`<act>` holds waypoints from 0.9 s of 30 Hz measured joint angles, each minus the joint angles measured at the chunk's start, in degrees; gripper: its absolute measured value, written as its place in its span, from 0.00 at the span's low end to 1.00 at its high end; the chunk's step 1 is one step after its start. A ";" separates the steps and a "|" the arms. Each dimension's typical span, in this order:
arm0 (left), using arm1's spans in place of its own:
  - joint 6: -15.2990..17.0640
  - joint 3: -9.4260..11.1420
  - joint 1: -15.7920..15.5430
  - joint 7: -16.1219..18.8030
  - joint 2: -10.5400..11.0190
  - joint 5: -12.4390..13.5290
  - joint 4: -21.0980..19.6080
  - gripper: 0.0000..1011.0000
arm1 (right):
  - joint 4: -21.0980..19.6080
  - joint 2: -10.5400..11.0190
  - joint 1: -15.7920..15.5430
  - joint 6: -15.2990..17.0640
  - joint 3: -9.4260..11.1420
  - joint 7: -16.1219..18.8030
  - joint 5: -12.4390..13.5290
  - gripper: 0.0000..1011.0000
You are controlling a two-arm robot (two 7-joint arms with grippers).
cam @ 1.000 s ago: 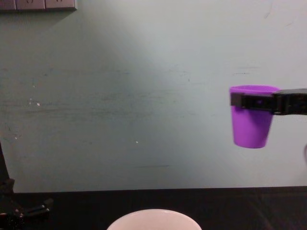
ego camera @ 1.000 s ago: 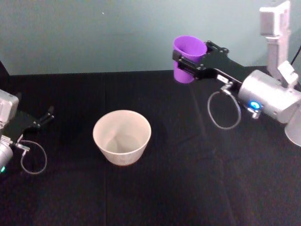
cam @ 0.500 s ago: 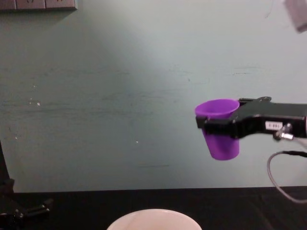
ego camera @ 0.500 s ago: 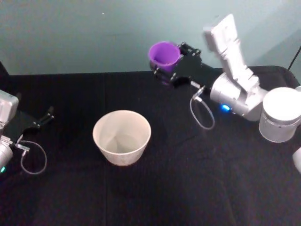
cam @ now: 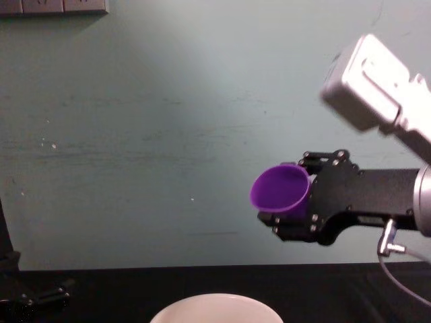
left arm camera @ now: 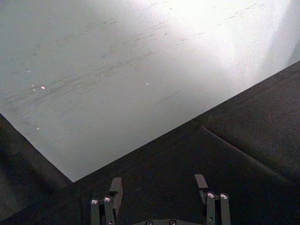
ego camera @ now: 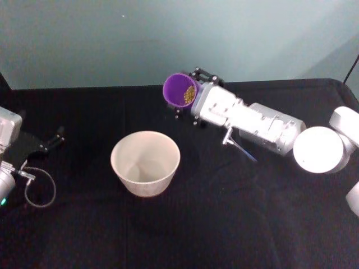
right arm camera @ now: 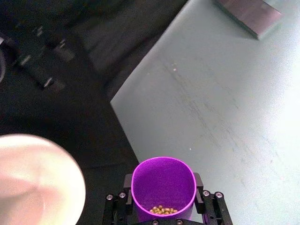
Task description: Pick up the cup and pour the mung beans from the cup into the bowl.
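Observation:
The purple cup [ego camera: 179, 88] is held in the air by my right gripper [ego camera: 186, 92], which is shut on it. It is tipped on its side with its mouth toward the left. Mung beans [ego camera: 189, 95] lie against the cup's lower inner wall. The cup hangs behind and to the right of the white bowl [ego camera: 147, 182], above the table. From the right wrist, cup [right arm camera: 163, 185], beans [right arm camera: 162, 210] and bowl [right arm camera: 42, 197] show. In the chest view the tilted cup [cam: 279, 190] is above the bowl's rim [cam: 215, 299]. My left gripper [ego camera: 49, 142] rests open at the table's left.
A black cloth covers the table [ego camera: 224, 224], with a pale green wall behind it. A grey cable loop [ego camera: 39, 190] lies by the left arm. The right arm's white links [ego camera: 317, 148] stretch over the table's right side.
The right gripper has moved left and lower toward the bowl. Its wrist has rolled, so the cup went from nearly upright to tipped on its side, beans now visible inside.

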 joint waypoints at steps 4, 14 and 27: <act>0.00 0.00 0.00 0.00 0.00 0.00 0.00 0.99 | -0.21 0.77 0.73 -0.40 -2.01 -0.10 -5.63 0.72; 0.00 0.00 0.00 0.00 0.00 0.00 0.00 0.99 | -0.06 1.54 1.77 -0.91 -4.70 0.04 -14.36 0.72; 0.00 0.00 -0.01 0.00 0.00 0.00 0.00 0.99 | 0.19 1.71 2.07 -2.02 -7.02 -1.62 -24.23 0.72</act>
